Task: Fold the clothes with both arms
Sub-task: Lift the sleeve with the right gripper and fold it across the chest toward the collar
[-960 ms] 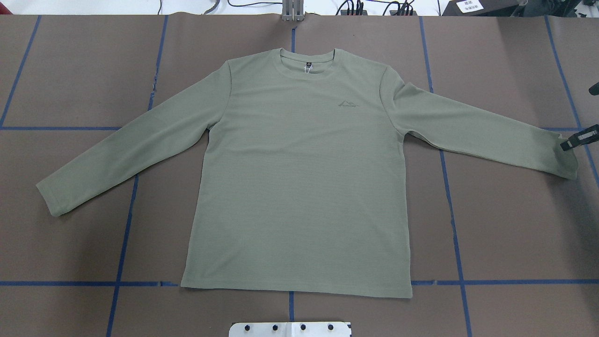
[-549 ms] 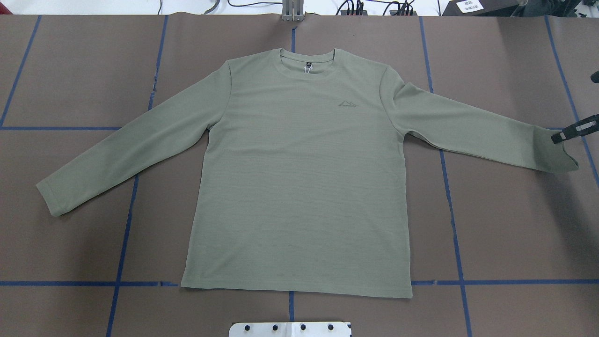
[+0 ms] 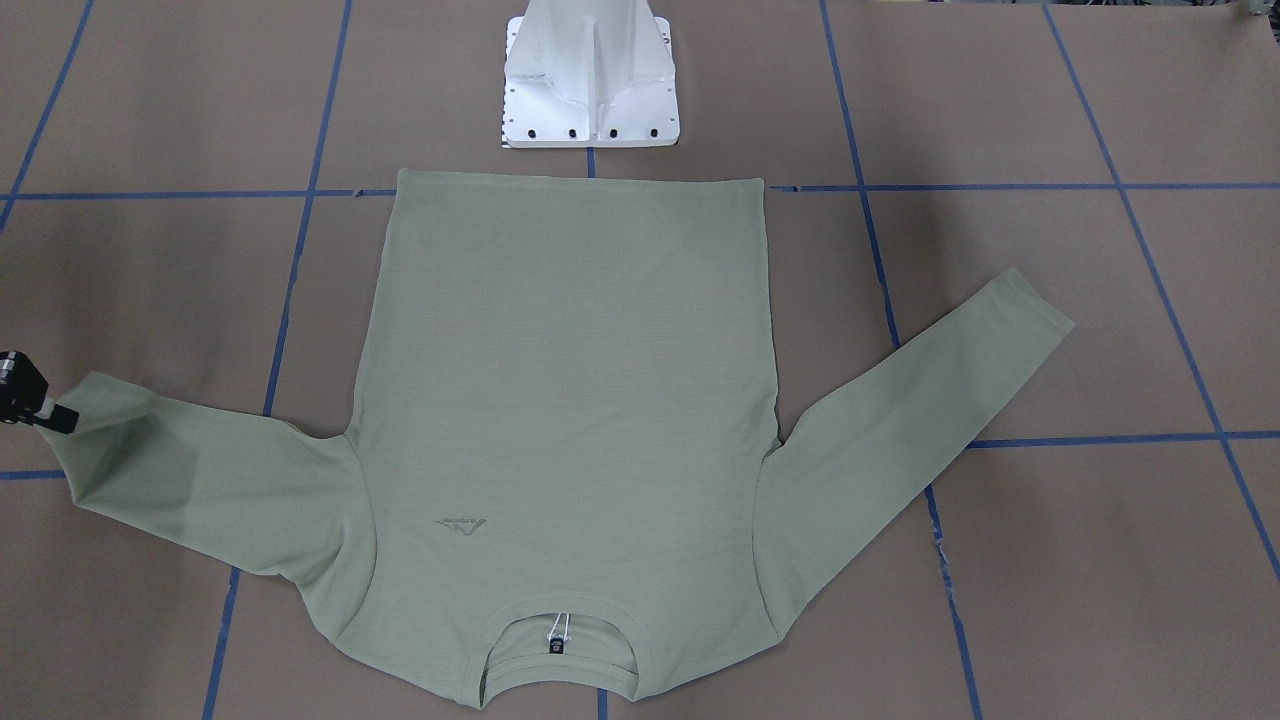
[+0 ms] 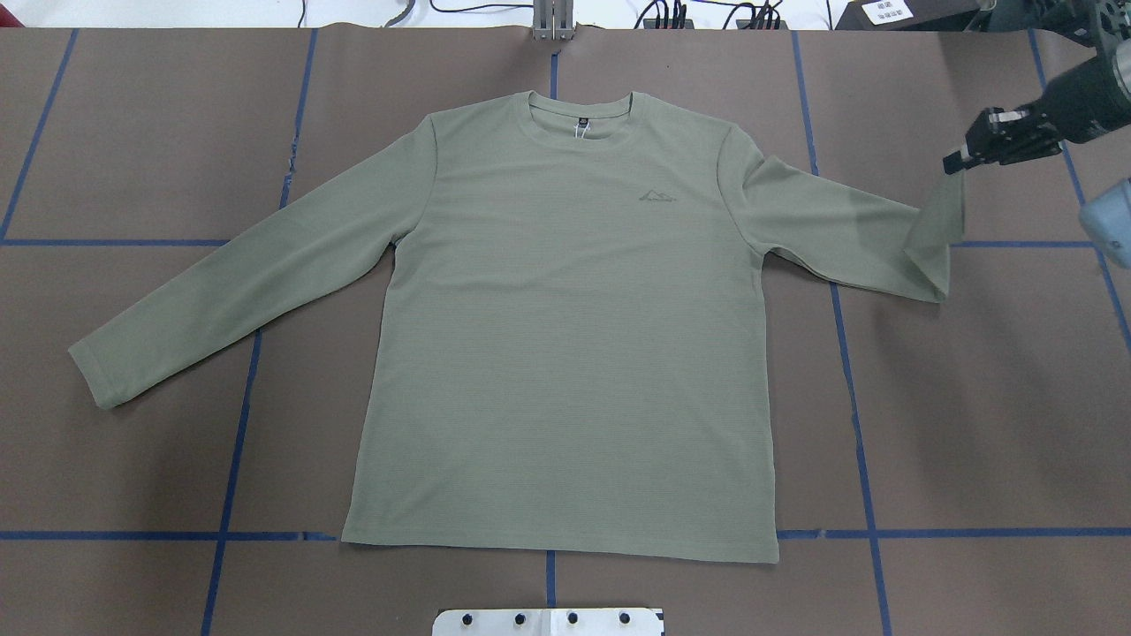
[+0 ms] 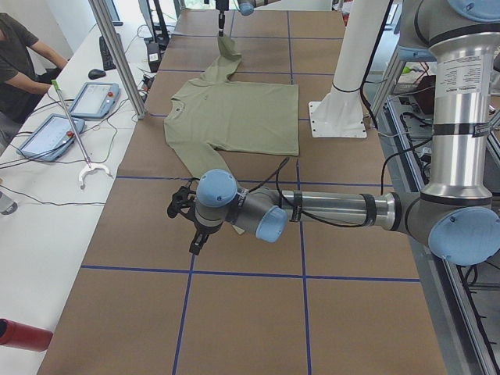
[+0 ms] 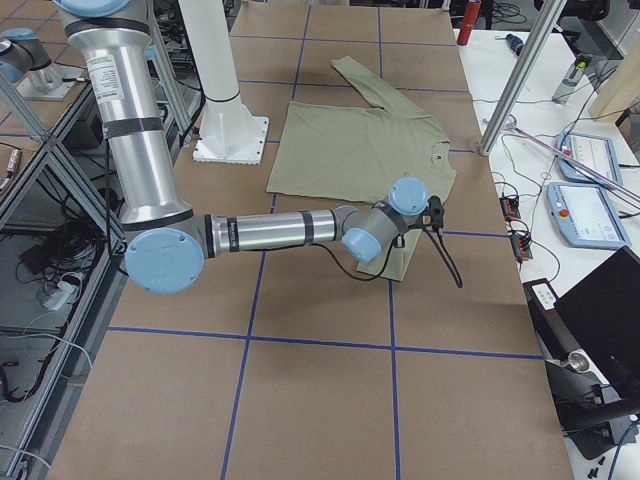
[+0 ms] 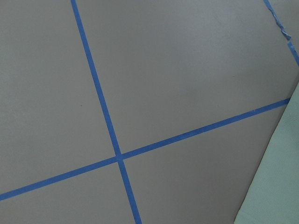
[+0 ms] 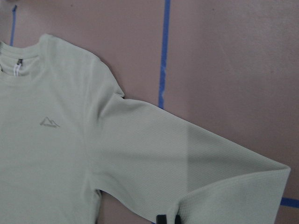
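Your right gripper [image 4: 954,164] pinches the raised sleeve [image 4: 937,238] of the sage shirt [image 4: 565,336], spread flat on the table [image 4: 972,424]; the left gripper [image 5: 195,247] is open and empty; a shallow pinch could slip and drop the sleeve crooked.

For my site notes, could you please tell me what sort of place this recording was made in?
Most likely a robotics lab or test cell: two grey-and-silver jointed robot arms over a brown paper-covered table gridded with blue tape, and grey teach pendants on a white side bench.
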Tool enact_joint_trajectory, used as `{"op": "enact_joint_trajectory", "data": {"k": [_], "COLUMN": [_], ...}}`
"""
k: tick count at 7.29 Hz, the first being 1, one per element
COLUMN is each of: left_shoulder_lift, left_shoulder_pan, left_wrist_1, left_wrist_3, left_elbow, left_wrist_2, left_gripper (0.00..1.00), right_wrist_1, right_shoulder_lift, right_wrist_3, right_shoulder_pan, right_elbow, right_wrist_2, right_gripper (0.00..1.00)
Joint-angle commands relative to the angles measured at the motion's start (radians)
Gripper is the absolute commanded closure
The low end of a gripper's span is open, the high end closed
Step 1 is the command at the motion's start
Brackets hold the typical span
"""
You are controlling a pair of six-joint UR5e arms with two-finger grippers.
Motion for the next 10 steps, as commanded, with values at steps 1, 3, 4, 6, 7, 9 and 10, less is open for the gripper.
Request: {"op": "enact_joint_trajectory", "data": {"k": [1, 3, 4, 6, 7, 9, 10], "left_shoulder_lift": [0.007, 0.01, 0.012, 0.013, 0.015, 0.015, 0.015], "left_shoulder_pan": [-0.004, -0.007, -0.008, -0.019, -0.019, -0.019, -0.019], "left_wrist_1": [0.005, 0.009, 0.009, 0.008, 0.006, 0.005, 0.005], "left_wrist_3": [-0.001, -0.001, -0.001, 0.0, 0.0, 0.0, 0.0], "left_elbow": [-0.022, -0.027, -0.03, -0.032, -0.032, -0.033, -0.033], "left_wrist_2": [-0.001, 0.001, 0.001, 0.003, 0.003, 0.003, 0.003], "left_gripper": [0.0, 0.0, 0.0, 0.0, 0.0, 0.0, 0.0], "right_wrist_1": [-0.002, -0.002, -0.005, -0.01, -0.01, -0.01, -0.01], "right_shoulder_lift": [0.186, 0.317, 0.391, 0.529, 0.605, 0.657, 0.657], "right_wrist_3": [0.224, 0.341, 0.385, 0.41, 0.41, 0.398, 0.396], "right_shoulder_pan": [-0.127, -0.259, -0.297, -0.447, -0.498, -0.563, -0.584], "right_elbow": [-0.023, -0.035, -0.038, -0.087, -0.136, -0.217, -0.23], "right_wrist_2": [-0.147, -0.361, -0.415, -0.633, -0.701, -0.755, -0.769], "right_gripper": [1.0, 1.0, 1.0, 1.0, 1.0, 1.0, 1.0]}}
